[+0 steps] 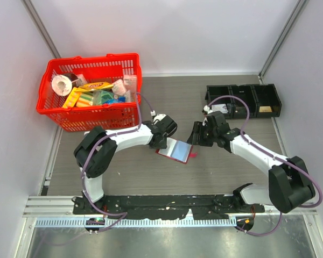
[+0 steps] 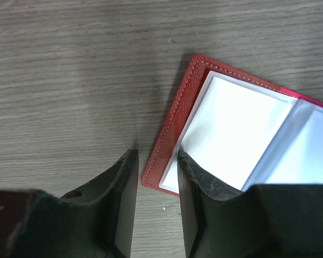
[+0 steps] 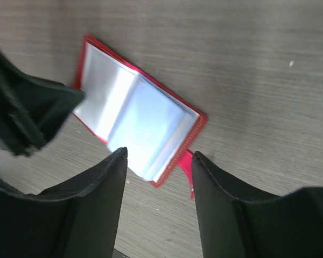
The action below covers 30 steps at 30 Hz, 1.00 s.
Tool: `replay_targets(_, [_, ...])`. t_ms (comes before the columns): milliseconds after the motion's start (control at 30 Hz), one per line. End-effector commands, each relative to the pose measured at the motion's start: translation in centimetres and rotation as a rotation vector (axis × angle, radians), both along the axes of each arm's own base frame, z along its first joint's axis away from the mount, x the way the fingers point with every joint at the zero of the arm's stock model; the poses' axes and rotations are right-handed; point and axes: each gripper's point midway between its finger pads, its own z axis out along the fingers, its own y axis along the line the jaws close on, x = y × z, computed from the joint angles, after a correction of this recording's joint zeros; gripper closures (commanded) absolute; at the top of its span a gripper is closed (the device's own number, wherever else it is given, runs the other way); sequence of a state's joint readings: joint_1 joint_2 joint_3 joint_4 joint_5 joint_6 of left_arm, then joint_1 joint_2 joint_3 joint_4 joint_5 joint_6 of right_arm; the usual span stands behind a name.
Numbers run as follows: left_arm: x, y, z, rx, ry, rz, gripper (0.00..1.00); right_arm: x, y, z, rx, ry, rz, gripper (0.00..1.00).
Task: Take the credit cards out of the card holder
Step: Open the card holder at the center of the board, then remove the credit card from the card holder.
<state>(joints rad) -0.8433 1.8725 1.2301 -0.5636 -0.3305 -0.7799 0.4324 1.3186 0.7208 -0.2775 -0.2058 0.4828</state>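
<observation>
Table: grey wood-grain top, carrying the lot.
Basket: big red plastic basket at far left, stuffed with packets.
Tray: black compartment tray at far right.
Card holder: small red folding wallet, spread open and flat mid-table between both arms, pale blue sleeves up.
Left gripper: fingers slightly apart, straddling the holder's edge, one tip on the sleeve.
Right gripper: fingers apart, above the holder's tab side.
Snap tab: little red strip, poking out there.
</observation>
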Motion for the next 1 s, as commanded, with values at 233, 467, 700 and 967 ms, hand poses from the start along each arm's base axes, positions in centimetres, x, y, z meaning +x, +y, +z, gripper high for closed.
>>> replay_targets(233, [-1.6, -1.5, 0.4, -0.145, 0.045, 0.033, 0.66, 2.1, 2.5, 4.4, 0.155, -0.067, -0.084, 0.32])
replay_targets(467, [-2.2, -1.9, 0.3, -0.186, 0.069, 0.054, 0.68, 1.6, 4.0, 2.4, 0.243, -0.002, -0.113, 0.33])
replay_targets(700, [-2.4, -2.2, 0.2, -0.212, 0.077, 0.068, 0.69, 1.1, 3.9, -0.1, 0.230, 0.057, -0.130, 0.35])
replay_targets(967, [-2.3, -2.3, 0.2, -0.214, 0.076, 0.070, 0.69, 0.6, 2.8, -2.2, 0.171, 0.106, -0.180, 0.36])
